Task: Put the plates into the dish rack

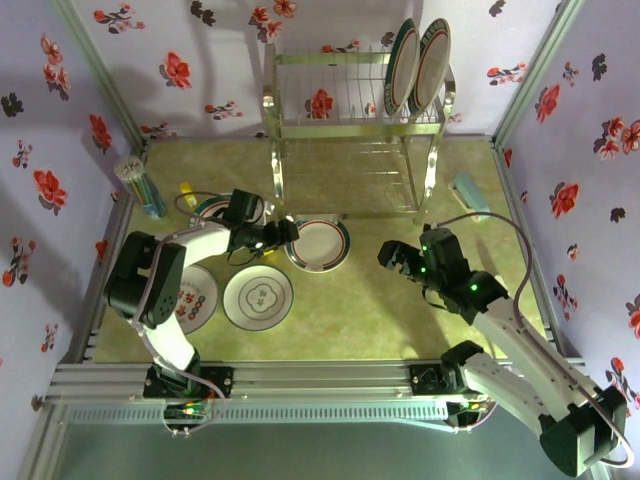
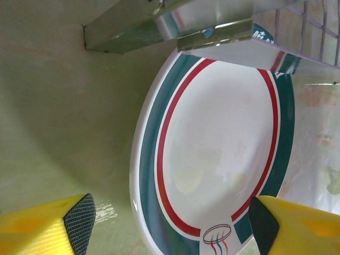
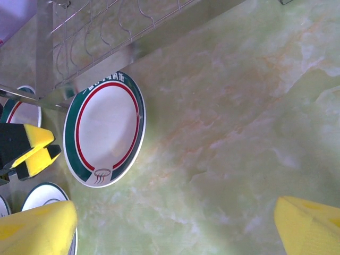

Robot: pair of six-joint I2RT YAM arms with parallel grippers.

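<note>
Six plates (image 1: 258, 298): two stand upright in the wire dish rack (image 1: 345, 125), upper centre; four lie flat on the green marbled desk (image 1: 400, 320), centre left. Floral walls (image 1: 60, 120) surround it. The left end effector (image 1: 288, 234) gapes astride a banded plate (image 1: 318, 245); the right end effector (image 1: 393, 258) is spread wide over bare desk.

Left gripper (image 2: 171, 220): fingers (image 2: 32, 234) yellow, pads (image 2: 81, 220) black mesh. Plate (image 2: 218, 154) between the fingers: white centre, red ring, dark green rim band, small red-and-green motif at the near rim. Table (image 3: 239, 106) beneath: pale green marbling. Dish rack (image 1: 350, 110) ahead: shiny silver. Walls (image 1: 100, 60): lilac, red and dark flowers.
</note>
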